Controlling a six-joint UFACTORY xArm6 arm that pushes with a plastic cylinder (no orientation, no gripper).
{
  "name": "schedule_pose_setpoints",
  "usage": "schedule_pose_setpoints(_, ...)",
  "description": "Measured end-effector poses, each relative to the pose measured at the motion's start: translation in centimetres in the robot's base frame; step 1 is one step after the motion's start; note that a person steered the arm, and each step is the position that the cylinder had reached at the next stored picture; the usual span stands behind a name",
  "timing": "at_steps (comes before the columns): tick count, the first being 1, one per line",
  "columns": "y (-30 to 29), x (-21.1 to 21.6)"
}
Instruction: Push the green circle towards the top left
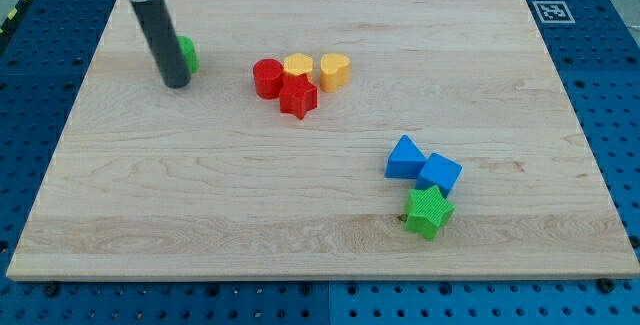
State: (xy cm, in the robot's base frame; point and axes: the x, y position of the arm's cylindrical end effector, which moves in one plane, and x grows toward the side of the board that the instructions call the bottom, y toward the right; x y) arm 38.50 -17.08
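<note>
The green circle (pixel 188 55) lies near the board's top left and is mostly hidden behind my rod. My tip (pixel 176 84) rests on the board at the circle's lower left side, touching or almost touching it. The rod rises toward the view's top left.
A red cylinder (pixel 267 78), a red star (pixel 298 97), a yellow hexagon (pixel 298 64) and a yellow heart (pixel 334 70) cluster at the upper middle. A blue triangle (pixel 404 157), a blue cube (pixel 440 174) and a green star (pixel 428 211) sit at the lower right. The wooden board (pixel 320 245) lies on a blue pegboard.
</note>
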Motion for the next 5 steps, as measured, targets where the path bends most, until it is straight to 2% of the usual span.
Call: schedule_pose_setpoints(5,-1.4,-4.9)
